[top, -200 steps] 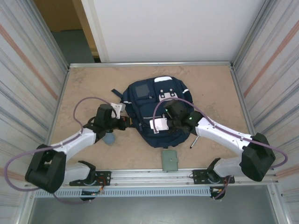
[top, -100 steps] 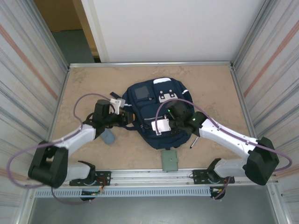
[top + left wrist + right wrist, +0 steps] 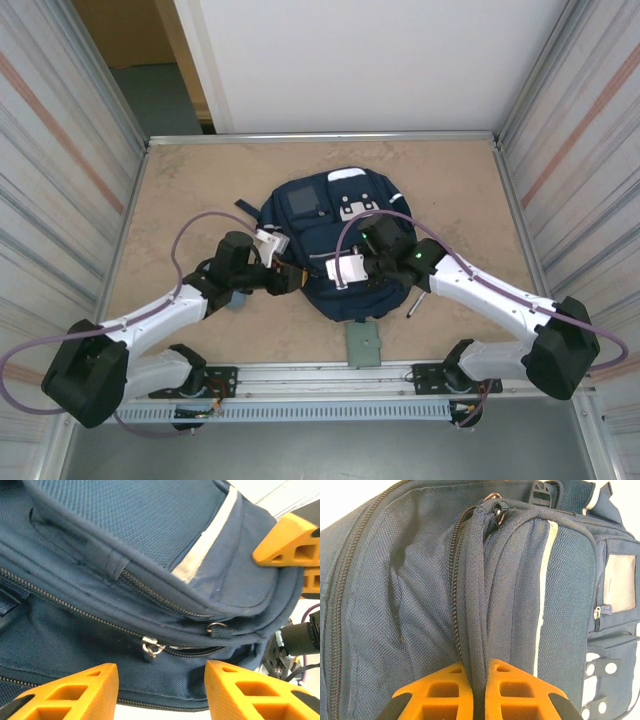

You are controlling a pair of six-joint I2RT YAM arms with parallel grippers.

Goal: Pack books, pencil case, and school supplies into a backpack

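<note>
The navy backpack (image 3: 322, 225) lies flat in the middle of the table. My left gripper (image 3: 292, 279) is at its near left edge, open, with a zip pull (image 3: 151, 646) just beyond the gap between its orange fingers (image 3: 75, 690); nothing is held. My right gripper (image 3: 480, 680) is shut on a fold of backpack (image 3: 555, 580) fabric beside a zip, on the pack's near right part (image 3: 365, 262). A bit of the slate-blue pencil case (image 3: 236, 300) shows under my left arm. The books are out of view.
A grey-green square booklet (image 3: 363, 345) lies at the near table edge below the backpack. A light grey marker (image 3: 413, 303) lies just right of the pack, under my right arm. Metal walls close in both sides; open tabletop (image 3: 450, 180) lies beyond the pack.
My left gripper has gone from shut to open and has shifted right and nearer along the pack's left edge. My right gripper keeps its grip on the fabric.
</note>
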